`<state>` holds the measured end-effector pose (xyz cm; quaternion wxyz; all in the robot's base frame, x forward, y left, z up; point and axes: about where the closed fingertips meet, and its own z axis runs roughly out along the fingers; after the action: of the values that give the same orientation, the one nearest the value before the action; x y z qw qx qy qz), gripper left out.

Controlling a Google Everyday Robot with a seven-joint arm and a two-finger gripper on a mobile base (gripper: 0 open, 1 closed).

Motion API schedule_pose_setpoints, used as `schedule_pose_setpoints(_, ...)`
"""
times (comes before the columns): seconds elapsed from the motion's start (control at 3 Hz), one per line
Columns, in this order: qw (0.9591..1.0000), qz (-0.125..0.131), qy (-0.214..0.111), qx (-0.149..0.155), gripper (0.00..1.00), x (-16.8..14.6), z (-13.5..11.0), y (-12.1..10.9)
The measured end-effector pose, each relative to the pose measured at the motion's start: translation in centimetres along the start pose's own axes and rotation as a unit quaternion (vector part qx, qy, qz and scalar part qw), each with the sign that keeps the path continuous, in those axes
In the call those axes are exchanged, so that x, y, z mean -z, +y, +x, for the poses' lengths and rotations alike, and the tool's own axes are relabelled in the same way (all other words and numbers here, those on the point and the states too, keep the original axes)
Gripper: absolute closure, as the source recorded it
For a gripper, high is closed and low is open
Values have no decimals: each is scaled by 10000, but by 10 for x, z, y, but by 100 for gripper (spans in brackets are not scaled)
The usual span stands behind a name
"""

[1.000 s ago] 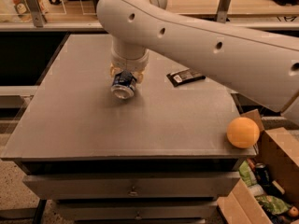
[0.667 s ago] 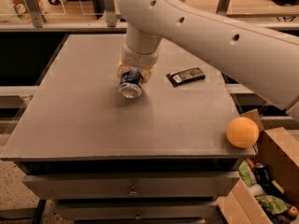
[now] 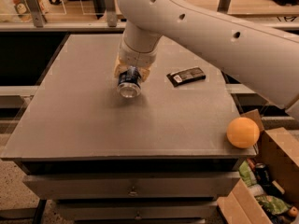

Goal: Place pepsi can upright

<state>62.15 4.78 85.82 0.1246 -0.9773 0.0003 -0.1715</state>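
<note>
Since a second ago the can (image 3: pixel 129 85) has shifted a little to the right across the table (image 3: pixel 88 125), and the arm (image 3: pixel 210 31) above it has swung the same way. Over the last fraction of a second we see hardly any change in the can.

The can is tipped over, not upright. Its silver end faces us and its blue body points away under the wrist. It sits left of the table's middle, low over the surface; we cannot tell whether it touches. The tool (image 3: pixel 131 74) comes down from above and is clamped on the can, with a tan pad (image 3: pixel 119 71) on each flank.

Just right of the can, apart from it, a black bar (image 3: pixel 186 75) lies flat. An orange (image 3: pixel 243 132) rests well apart at the table's front right corner.

Beyond that corner, below table level, stands an open cardboard box (image 3: pixel 282 155). In it we see a dark can (image 3: pixel 262 173) among green wrappers (image 3: pixel 246 173) and other clutter that we cannot make out.
</note>
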Motion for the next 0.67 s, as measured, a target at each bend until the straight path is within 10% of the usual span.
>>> schedule_pose_setpoints(0.67, 9931, 882, -475, 613, 100, -1, 2, -4)
